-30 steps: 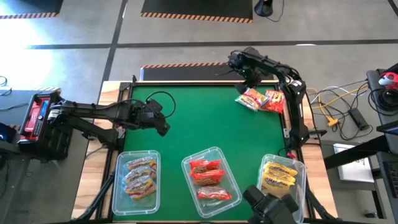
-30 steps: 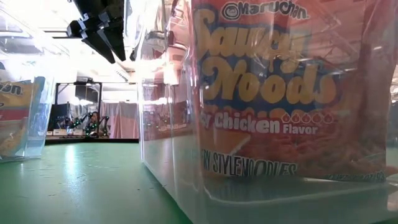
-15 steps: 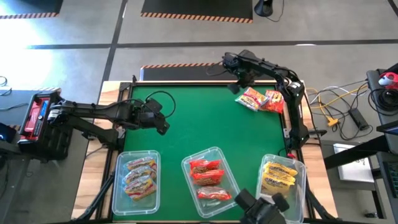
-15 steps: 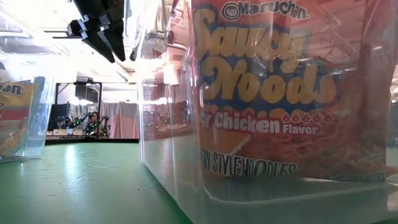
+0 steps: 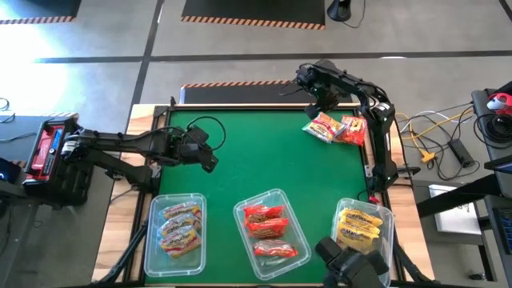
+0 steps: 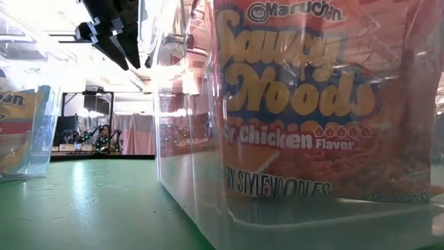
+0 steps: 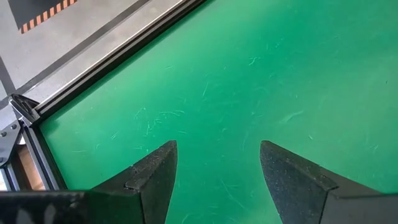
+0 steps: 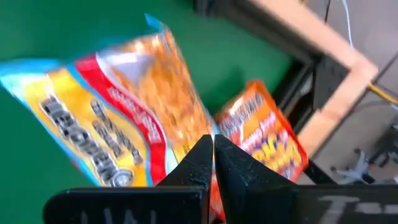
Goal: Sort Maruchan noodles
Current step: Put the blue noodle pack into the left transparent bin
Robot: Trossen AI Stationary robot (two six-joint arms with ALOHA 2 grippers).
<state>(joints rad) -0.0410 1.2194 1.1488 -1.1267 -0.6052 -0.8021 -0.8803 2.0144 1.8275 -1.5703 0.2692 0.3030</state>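
Note:
Two loose Maruchan noodles packets lie flat on the green mat at the far right: a yellow, red and blue one (image 5: pixel 323 126) (image 8: pixel 106 124) and an orange one (image 5: pixel 353 130) (image 8: pixel 264 134) beside it. My right gripper (image 5: pixel 315 102) (image 8: pixel 213 149) hangs shut just above them, by the far edge of the yellow, red and blue one, and holds nothing. My left gripper (image 5: pixel 211 164) (image 7: pixel 217 168) stands open over bare mat at the left, raised off the table; it also shows in the low view (image 6: pixel 114 42).
Three clear bins stand along the near edge: the left bin (image 5: pixel 152 240) with pink-orange packets, the middle bin (image 5: pixel 240 240) with red packets (image 6: pixel 298 97), the right bin (image 5: pixel 387 232) with yellow packets. The mat's centre (image 5: pixel 264 152) is bare. A black metal frame (image 5: pixel 376 152) borders the mat.
My right gripper has swung a little toward the table's left edge and come back toward the right, staying shut above the loose packets. The packets have not moved.

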